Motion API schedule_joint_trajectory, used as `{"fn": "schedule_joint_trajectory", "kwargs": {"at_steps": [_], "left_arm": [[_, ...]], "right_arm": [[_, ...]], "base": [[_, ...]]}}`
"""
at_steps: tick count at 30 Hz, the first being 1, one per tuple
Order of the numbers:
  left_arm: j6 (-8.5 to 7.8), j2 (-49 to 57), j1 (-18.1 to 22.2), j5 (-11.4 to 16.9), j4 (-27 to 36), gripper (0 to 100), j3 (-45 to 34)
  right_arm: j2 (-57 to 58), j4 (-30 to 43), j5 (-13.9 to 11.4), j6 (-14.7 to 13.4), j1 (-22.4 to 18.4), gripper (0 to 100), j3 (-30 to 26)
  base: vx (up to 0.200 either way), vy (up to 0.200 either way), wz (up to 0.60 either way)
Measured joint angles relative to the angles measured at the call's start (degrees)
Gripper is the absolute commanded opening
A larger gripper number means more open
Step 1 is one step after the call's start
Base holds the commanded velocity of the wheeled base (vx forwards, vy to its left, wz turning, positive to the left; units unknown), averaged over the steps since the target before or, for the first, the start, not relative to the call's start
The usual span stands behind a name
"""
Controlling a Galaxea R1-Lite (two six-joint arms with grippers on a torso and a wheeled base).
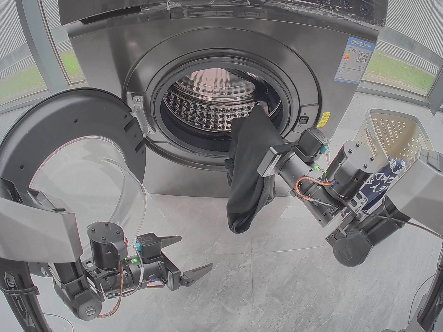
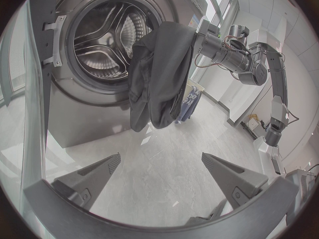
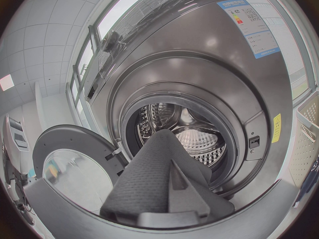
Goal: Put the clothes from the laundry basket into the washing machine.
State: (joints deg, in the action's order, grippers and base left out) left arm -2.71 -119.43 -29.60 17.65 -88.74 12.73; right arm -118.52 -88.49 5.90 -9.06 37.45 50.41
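Note:
A dark grey washing machine [image 1: 295, 56] stands ahead with its round door [image 1: 69, 130] swung open to the left and the steel drum [image 1: 207, 102] showing. My right gripper [image 1: 265, 137] is shut on a black garment [image 1: 249, 167], held at the right lower edge of the drum opening; the cloth hangs down toward the floor. The same black garment [image 2: 159, 73] drapes in front of the opening in the left wrist view, and covers one of the fingers [image 3: 182, 190] in the right wrist view. My left gripper [image 1: 196, 257] hovers low over the floor at lower left, open with nothing in it.
A beige laundry basket [image 1: 397, 137] sits at the right of the machine, behind my right arm, with a dark blue printed garment [image 1: 385, 178] in it. Grey tiled floor [image 1: 277, 277] lies open in front of the machine. The open door takes up the left side.

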Motion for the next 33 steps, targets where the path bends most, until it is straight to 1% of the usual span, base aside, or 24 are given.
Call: {"fn": "schedule_joint_trajectory", "kwargs": {"at_steps": [6, 11, 17, 19, 27, 33], "left_arm": [[0.63, 0.35, -0.77, 0.40, -0.06, 100, 3.73], [1.34, 0.35, -1.51, 0.51, 0.00, 100, 8.74], [2.95, -0.66, -3.19, 0.49, 0.00, 100, 15.43], [3.24, -1.35, -3.63, 0.49, 0.05, 100, 16.92], [3.30, -4.69, -3.94, 0.27, 0.02, 100, 22.52], [3.30, -6.73, -3.97, -0.66, 0.05, 100, 25.69]], "right_arm": [[0.55, 0.09, 0.00, 0.13, 1.05, 0, -0.88], [0.83, 0.09, 0.00, 0.17, 2.05, 0, -1.76], [0.83, 0.04, 0.01, 0.09, 4.02, 0, -2.43], [0.83, 0.02, 0.00, 0.00, 4.72, 0, -2.49], [0.82, 0.02, 0.09, -0.18, 5.96, 0, -2.58], [0.77, 0.00, 0.26, -0.24, 6.90, 0, -2.60]], "base": [[0.000, 0.000, 0.00], [0.000, 0.000, 0.00], [0.000, 0.000, 0.00], [0.000, 0.000, 0.00], [0.000, 0.000, 0.00], [0.000, 0.000, 0.00]]}}
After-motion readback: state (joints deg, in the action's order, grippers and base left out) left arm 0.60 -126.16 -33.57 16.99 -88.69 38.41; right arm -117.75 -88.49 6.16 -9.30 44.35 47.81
